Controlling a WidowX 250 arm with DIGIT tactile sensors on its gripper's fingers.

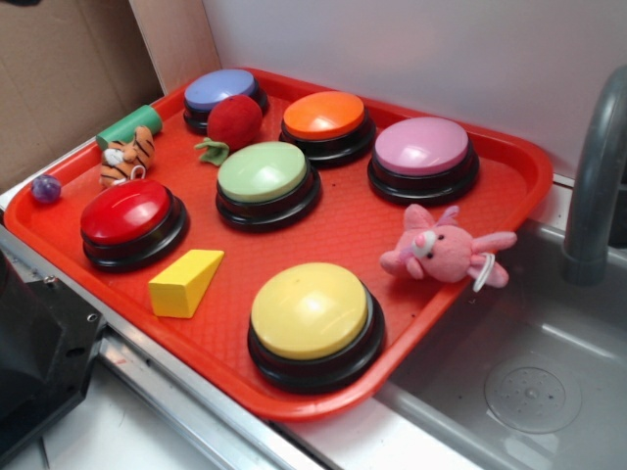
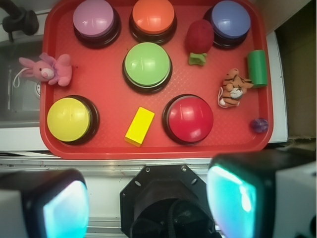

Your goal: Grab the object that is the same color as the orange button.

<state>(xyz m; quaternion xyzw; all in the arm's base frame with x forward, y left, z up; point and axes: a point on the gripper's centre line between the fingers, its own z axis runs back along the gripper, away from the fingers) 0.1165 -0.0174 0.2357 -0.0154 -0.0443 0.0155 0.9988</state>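
Here the gripper hangs above the near edge of the red tray, its two fingers spread wide apart with nothing between them; both are blurred in the wrist view. The gripper is well apart from every object on the tray.

Nearest row, in the exterior view: the yellow button, the yellow wedge block and the red button. The wedge lies between those two buttons.

Middle: the green button sits near the tray centre. A pink plush rabbit lies at the tray's right rim, beside the sink.

Left edge: the orange plush tiger lies on the tray floor beyond the red button, just beside a green cylinder. A small purple ball rests in the near left corner. The tiger is unheld.

Far row: the blue button, the orange button and the pink button. A red fuzzy ball sits between the blue and green buttons.
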